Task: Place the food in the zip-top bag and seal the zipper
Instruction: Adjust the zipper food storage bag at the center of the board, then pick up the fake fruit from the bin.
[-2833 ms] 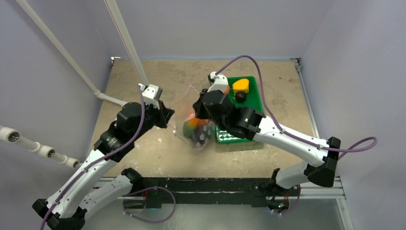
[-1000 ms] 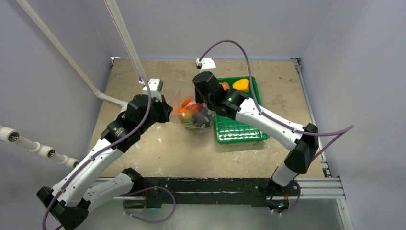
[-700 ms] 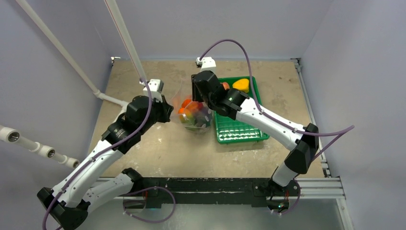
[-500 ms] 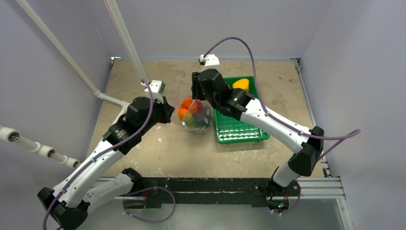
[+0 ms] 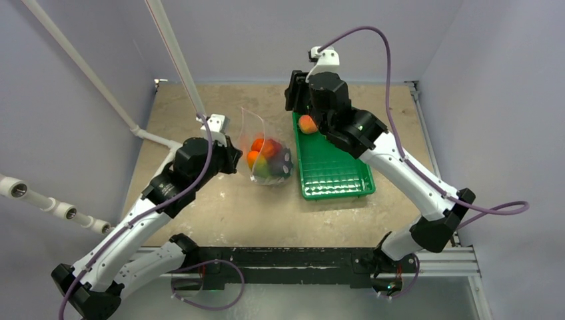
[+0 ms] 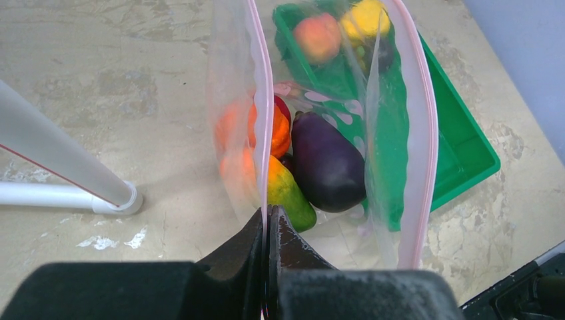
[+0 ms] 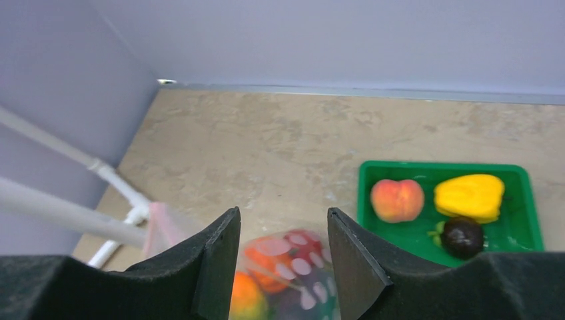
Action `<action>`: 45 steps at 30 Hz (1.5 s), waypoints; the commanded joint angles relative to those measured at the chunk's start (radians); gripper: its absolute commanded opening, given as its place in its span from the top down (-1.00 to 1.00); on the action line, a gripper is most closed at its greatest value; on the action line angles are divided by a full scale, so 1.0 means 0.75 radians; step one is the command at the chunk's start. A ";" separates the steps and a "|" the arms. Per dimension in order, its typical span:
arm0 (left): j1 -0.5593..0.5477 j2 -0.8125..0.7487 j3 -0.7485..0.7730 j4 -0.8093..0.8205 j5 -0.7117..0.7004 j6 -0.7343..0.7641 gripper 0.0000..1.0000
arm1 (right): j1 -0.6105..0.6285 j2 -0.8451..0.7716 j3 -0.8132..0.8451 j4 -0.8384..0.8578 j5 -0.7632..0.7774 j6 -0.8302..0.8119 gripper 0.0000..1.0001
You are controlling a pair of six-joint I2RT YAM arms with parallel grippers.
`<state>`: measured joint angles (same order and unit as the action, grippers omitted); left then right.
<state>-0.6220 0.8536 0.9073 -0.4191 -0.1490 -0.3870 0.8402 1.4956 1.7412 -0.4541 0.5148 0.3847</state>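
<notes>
Glossy clear plastic zip-top bag [image 5: 254, 132], ribbed green plastic tray [image 5: 333, 177], rough matt table [image 5: 220, 200].

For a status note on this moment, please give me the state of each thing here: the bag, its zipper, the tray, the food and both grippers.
zip-top bag: open, upright, partly filled.
zipper: unsealed, its two strips apart.
left gripper: shut on the bag's rim.
right gripper: open, empty.
green tray: holds a peach, a yellow pepper and a dark fruit.
eggplant: inside the bag.

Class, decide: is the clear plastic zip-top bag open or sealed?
Open: the two pink zipper strips of the clear bag stand far apart, a purple toy eggplant visible between them.
</notes>
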 commanded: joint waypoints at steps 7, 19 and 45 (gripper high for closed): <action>0.002 -0.054 -0.019 0.030 -0.008 0.049 1.00 | -0.229 0.058 -0.170 0.142 -0.066 -0.202 -0.07; 0.003 -0.063 -0.037 0.014 -0.012 0.045 1.00 | -0.429 0.262 -0.344 0.339 -0.210 -0.269 -0.58; 0.005 -0.042 -0.050 0.005 -0.010 0.048 1.00 | -0.538 0.730 -0.189 0.454 -0.375 -0.243 -0.91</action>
<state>-0.6220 0.8192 0.8719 -0.4343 -0.1532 -0.3729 0.4438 2.0392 1.5364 -0.1505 0.2436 0.1989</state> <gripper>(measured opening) 0.003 0.954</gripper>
